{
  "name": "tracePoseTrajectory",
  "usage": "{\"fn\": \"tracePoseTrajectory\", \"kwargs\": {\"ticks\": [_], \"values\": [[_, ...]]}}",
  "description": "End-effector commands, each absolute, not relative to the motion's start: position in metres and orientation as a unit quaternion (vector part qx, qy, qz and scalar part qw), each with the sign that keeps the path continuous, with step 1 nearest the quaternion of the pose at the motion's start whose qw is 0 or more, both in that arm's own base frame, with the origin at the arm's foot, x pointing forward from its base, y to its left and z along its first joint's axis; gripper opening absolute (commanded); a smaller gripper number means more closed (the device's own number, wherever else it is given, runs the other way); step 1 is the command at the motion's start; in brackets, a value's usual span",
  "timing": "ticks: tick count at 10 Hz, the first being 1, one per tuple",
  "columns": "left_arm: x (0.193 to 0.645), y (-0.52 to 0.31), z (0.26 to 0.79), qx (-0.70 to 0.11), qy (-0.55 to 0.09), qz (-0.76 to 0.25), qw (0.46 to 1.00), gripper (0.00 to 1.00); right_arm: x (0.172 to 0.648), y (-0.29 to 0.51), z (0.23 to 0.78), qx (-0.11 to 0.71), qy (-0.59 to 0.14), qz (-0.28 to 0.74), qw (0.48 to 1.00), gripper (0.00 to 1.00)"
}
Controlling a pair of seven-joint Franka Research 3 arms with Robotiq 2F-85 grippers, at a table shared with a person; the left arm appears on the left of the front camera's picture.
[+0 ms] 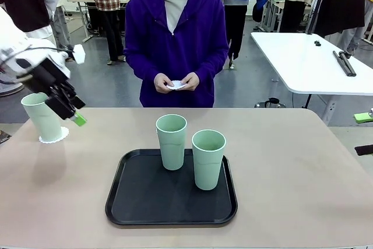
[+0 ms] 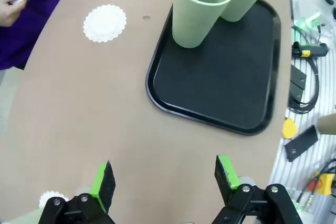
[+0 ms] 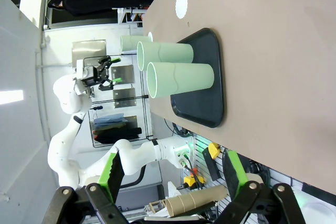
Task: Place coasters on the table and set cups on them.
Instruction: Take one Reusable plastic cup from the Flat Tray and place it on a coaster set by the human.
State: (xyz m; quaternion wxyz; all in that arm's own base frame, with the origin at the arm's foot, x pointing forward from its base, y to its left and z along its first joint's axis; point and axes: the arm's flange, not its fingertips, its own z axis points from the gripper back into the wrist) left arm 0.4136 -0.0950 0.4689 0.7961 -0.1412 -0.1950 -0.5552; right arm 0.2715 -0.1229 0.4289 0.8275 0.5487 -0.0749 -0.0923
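Note:
One mint-green cup [image 1: 43, 116] stands on a lacy white coaster [image 1: 53, 138] at the table's [image 1: 291, 161] far left. My left gripper [image 1: 76, 111] hangs open just right of that cup, touching nothing; its wrist view shows the jaws [image 2: 164, 179] empty above bare table. Two more cups [image 1: 171, 141] [image 1: 208, 158] stand upright on the black tray [image 1: 140, 202]. A second coaster [image 2: 105, 23] lies bare on the table beyond the tray. The person holds another coaster [image 1: 176, 85] in both hands. My right gripper [image 3: 173, 174] is open and empty, off the table's side.
The tray [image 2: 220, 77] sits at the table's middle front. Tools and cables [image 2: 304, 77] lie on the robot's side past the table edge. A white table [image 1: 309, 62] stands behind at the right. Broad bare tabletop lies left and right of the tray.

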Motion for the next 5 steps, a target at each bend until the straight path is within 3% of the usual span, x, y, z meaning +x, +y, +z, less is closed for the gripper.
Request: {"fn": "tracePoseTrajectory", "kwargs": {"ticks": [1,5], "values": [[0.426,-0.110,0.441,-0.130,-0.182,-0.572,0.789,1.00,0.273,-0.123,0.430,0.556,-0.077,-0.093,0.822,1.00],[0.437,-0.141,0.393,-0.133,-0.167,-0.589,0.779,1.00,0.273,-0.123,0.430,0.556,-0.077,-0.093,0.822,1.00]]}}
